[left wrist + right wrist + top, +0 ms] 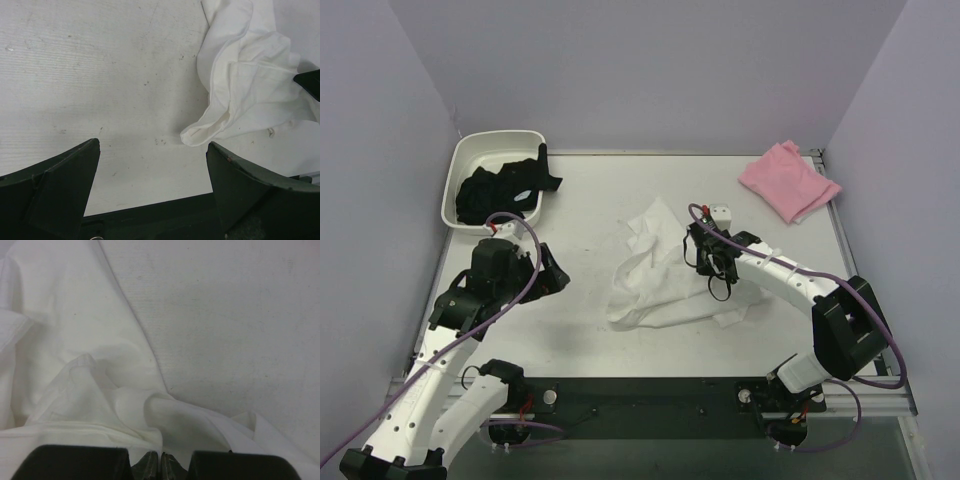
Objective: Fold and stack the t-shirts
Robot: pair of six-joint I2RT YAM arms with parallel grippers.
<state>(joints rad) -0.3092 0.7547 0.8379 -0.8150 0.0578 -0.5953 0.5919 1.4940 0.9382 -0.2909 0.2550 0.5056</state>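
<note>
The white t-shirt (650, 280) lies crumpled mid-table. The right gripper (160, 462) is pinched tight on a ridge of cloth at its right side. So thin a pinch may catch only one layer, and a lift could slip or drag the heap into a worse tangle. The left gripper (152, 145) hangs wide open and empty near the shirt's left edge. The pink t-shirt (788, 180) sits at the far right corner.

Camera layout: one fixed overhead view, two wrist views.
The overhead camera looks down from behind the arm bases (505, 385) at the frame's lower edge, covering the whole tabletop (590, 200). The wrist cameras look closely past the left claw (152, 145) and right claw (160, 460) onto the tabletop. All three views share the white t-shirt (655, 275).
</note>
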